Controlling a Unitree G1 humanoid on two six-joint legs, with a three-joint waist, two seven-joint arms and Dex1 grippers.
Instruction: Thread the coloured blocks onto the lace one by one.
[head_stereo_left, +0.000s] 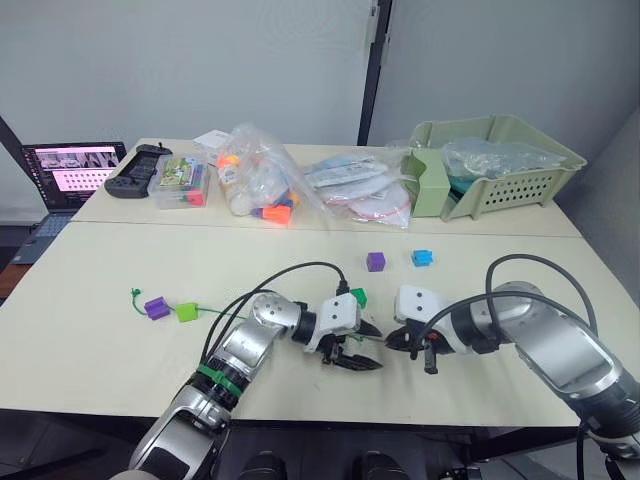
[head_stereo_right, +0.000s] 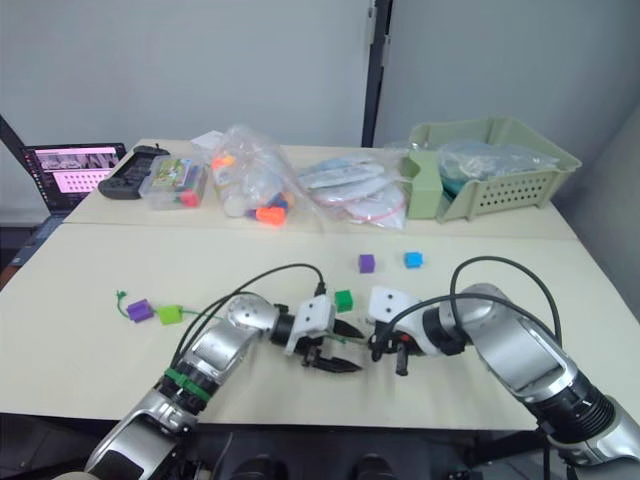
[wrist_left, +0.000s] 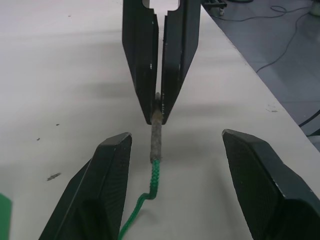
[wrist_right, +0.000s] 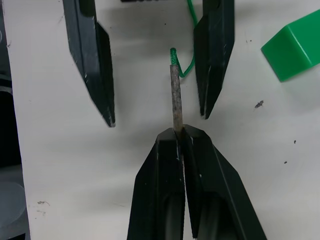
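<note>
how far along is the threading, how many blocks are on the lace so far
Two look done: a purple block and a lime block sit on the lace by its knot. In hand: the right gripper pinches the lace tip, the left gripper open around it. Left: dark green block, second purple, blue.

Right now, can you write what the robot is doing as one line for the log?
right gripper: shut on lace tip | left gripper: open around it | threaded: purple block, lime block | loose: green block

Colours on the cream tabletop (head_stereo_left: 80, 300)

Thin green lace (wrist_left: 150, 187) with grey stiff tip; small plastic cubes purple (head_stereo_left: 376, 261), blue (head_stereo_left: 422, 258), dark green (head_stereo_left: 358, 297), lime (head_stereo_left: 187, 312), purple (head_stereo_left: 156, 308).
</note>
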